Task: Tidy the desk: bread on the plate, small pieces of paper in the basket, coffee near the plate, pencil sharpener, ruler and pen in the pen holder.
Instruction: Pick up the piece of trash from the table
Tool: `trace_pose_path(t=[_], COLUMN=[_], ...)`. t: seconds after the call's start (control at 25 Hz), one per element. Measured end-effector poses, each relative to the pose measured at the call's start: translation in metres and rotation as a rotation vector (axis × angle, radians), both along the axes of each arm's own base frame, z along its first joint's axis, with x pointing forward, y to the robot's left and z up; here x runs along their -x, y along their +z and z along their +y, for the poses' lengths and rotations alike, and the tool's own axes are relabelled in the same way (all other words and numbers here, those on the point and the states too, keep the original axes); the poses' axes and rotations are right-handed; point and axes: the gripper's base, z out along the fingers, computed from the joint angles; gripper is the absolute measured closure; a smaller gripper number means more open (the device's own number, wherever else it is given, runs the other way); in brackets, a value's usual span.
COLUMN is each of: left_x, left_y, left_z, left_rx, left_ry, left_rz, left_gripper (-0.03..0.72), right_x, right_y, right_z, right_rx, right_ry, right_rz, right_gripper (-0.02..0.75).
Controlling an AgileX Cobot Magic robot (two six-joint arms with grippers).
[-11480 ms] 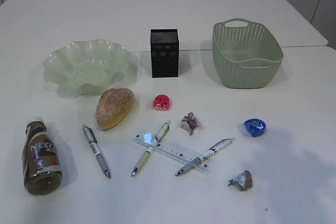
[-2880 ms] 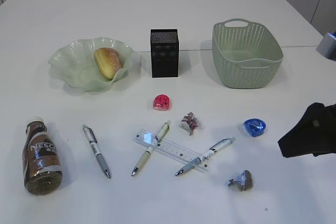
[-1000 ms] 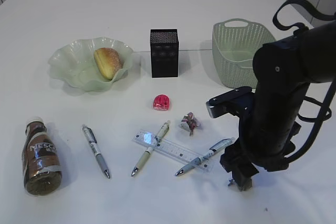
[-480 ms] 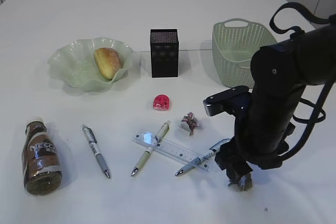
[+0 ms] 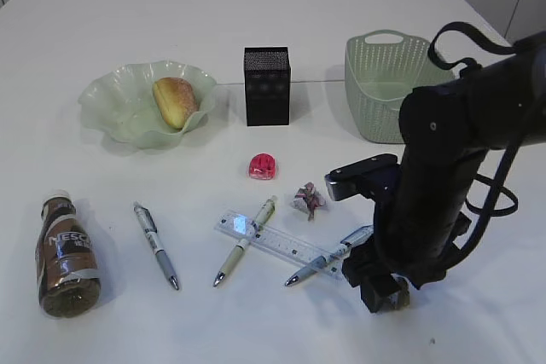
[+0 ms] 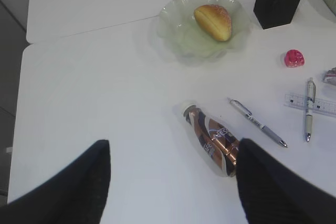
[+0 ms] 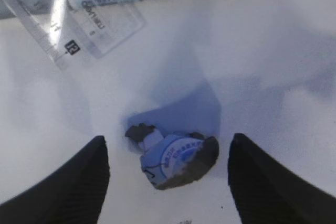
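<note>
Lowered since earlier, my right claw [image 7: 167, 182] brackets a paper scrap [image 7: 170, 160], prongs apart; only the bread [image 5: 175, 101] sits on its plate [image 5: 111, 112].

right arm: your black arm [image 5: 452, 151] comes in from the right edge, elbow high, forearm angled steeply down toward the desk; cables loop off its upper side
right wrist: bent downward; camera faces the surface from close up
right gripper [image 7: 168, 171]: jaws spread wide, nothing clamped; both fingers [image 7: 73, 182] low, near the surface
left gripper [image 6: 170, 182]: jaws spread wide, empty; hangs high, tilted down
left arm: you can't see it in the exterior view
</note>
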Motion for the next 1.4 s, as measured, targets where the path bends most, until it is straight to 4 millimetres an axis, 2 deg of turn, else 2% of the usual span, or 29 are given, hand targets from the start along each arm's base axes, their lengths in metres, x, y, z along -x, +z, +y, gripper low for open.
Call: trace_pose_path(t=[1.2, 1.28, 1.4], left_x=[0.0000, 0.0000, 0.0000], left_y=[0.0000, 0.0000, 0.0000], left_z=[0.0000, 0.0000, 0.0000], left_rx=[0.006, 0.006, 0.006], left_ry=[0.005, 0.005, 0.005], left_rz=[0.001, 0.001, 0.001], left_gripper=[0.168, 0.168, 0.169], right_x=[0.0002, 0.0000, 0.0000], right_y=[-0.0042, -0.0042, -0.0042], right_z=[-0.0001, 0.0000, 0.0000], right_rx=[0.006, 0.005, 0.005], right_ry=[0.006, 0.006, 0.007], right_rz=[0.015, 0.012, 0.012], right_gripper=[0.187, 0.199, 0.300])
